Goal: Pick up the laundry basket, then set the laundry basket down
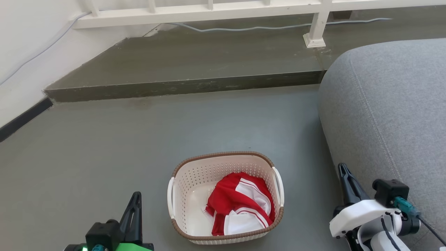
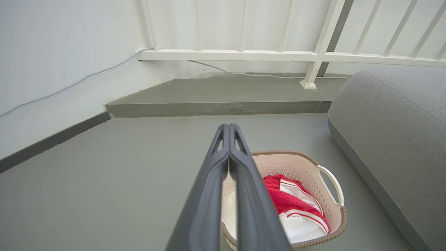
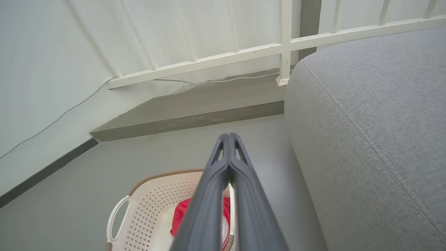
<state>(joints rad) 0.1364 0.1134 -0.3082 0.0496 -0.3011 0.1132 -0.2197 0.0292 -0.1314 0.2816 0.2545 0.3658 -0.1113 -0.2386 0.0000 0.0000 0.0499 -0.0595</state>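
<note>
Found the basket (image 1: 223,153) standing upright on the grey floor (image 1: 104,139), ahead of both grippers and roughly midway between them, touching neither. Saw a red-and-white garment (image 1: 240,205) bunched inside, toward the right wall, and a white handle (image 1: 170,198) on each short side.

Spotted the left gripper (image 1: 137,197) low at the left, fingers pressed together with nothing between them, held apart from the basket's near left corner. From the left wrist, looked along the closed left gripper (image 2: 229,127) with the basket (image 2: 289,164) and garment (image 2: 292,195) low and to the right, partly behind the fingers.

Spotted the right gripper (image 1: 342,167) low at the right, likewise closed on nothing, just beside the grey sofa (image 1: 383,104) and well apart from the basket. From the right wrist, looked along the closed right gripper (image 3: 229,136) with the basket (image 3: 153,198) at the lower left.

Beyond the basket, noted a raised step (image 1: 191,59), a white railing (image 1: 209,12) above it, and a pale cable (image 1: 244,28) trailing along the step.
</note>
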